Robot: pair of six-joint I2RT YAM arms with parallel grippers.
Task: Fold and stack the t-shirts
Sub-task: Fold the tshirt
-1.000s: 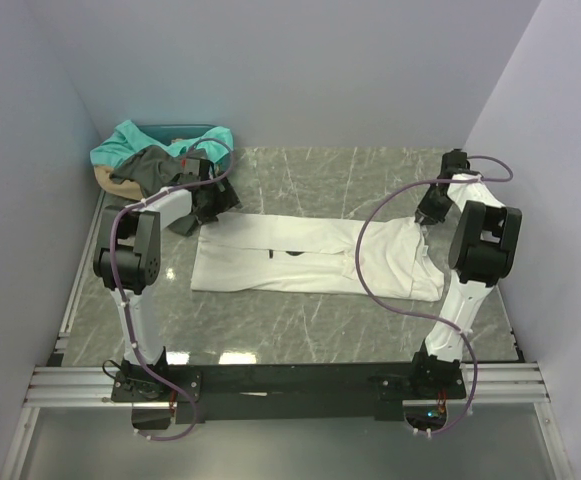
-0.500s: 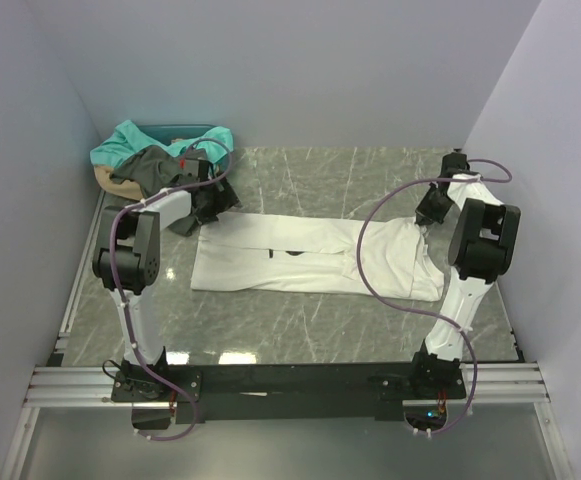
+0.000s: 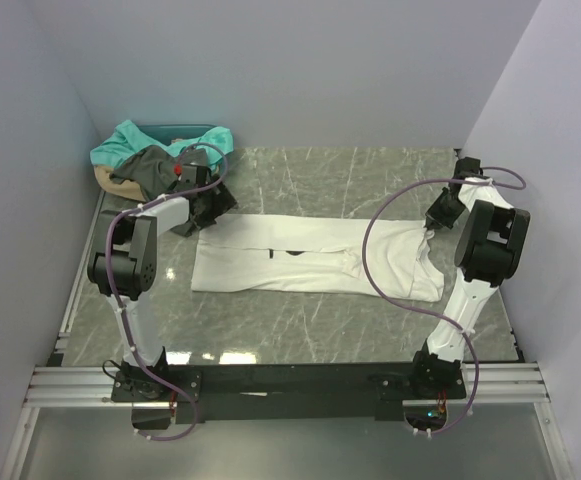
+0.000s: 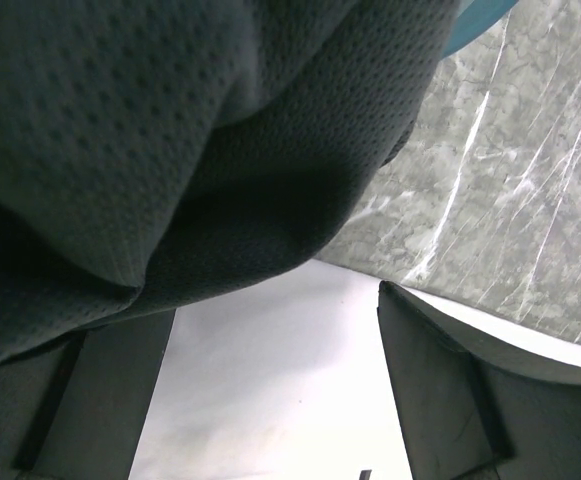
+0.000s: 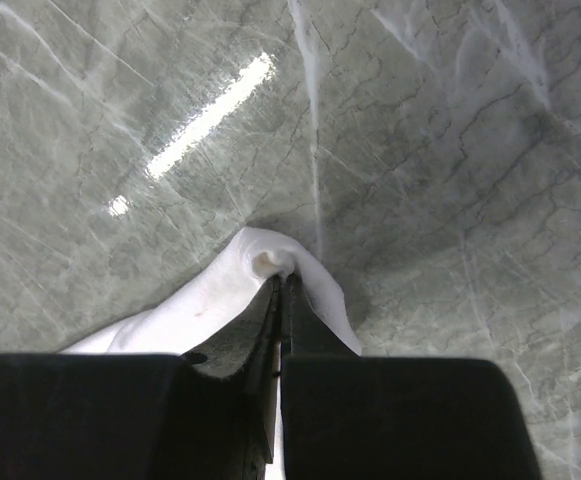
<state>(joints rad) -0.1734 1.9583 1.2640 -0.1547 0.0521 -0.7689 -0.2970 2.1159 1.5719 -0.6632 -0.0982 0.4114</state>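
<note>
The right gripper [image 5: 282, 285] has its jaws pressed together on a pinched-up fold at the right end of the large white cotton t-shirt [image 3: 300, 258], which lies folded into a long flat band across the middle of the grey-green marble table [image 3: 300, 325]. The left gripper [image 3: 208, 207] has its jaws spread wide and holds nothing, over the white shirt's far left corner, with the crumpled dark grey t-shirt [image 4: 170, 130] hanging close before its camera. That grey shirt lies heaped with the teal t-shirt [image 3: 130, 140] in the table's far left corner.
</note>
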